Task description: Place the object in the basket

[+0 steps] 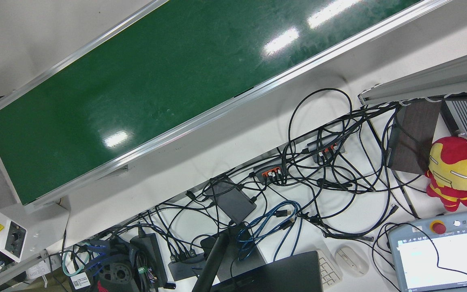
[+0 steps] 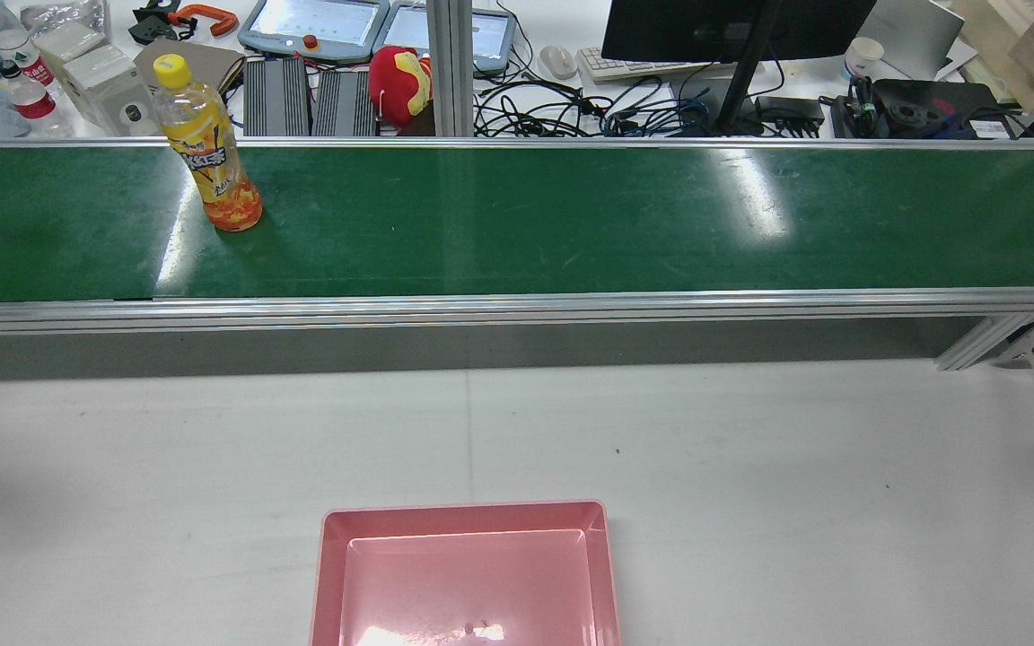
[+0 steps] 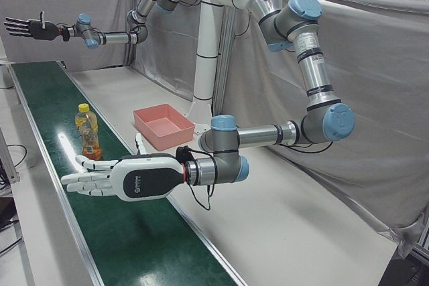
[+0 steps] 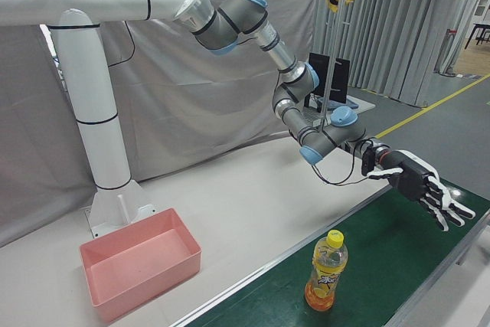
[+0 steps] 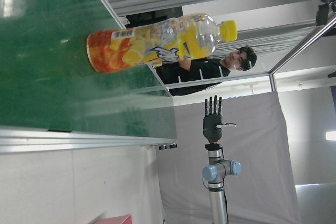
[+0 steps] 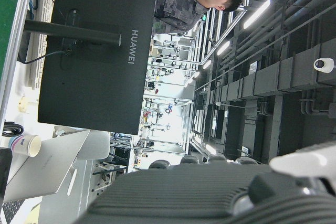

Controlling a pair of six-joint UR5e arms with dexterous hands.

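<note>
- The yellow drink bottle (image 2: 207, 144) stands up on the green belt (image 2: 571, 215), at 11 o'clock from the pink basket (image 2: 466, 574).
- Both hands, left (image 4: 417, 181) and right (image 3: 30, 28), are spread flat and hold nothing.

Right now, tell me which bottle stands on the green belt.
The orange juice bottle with the yellow cap: it alone stands upright on the green belt. The clear water bottles with red labels sit on the desk beyond it.
</note>
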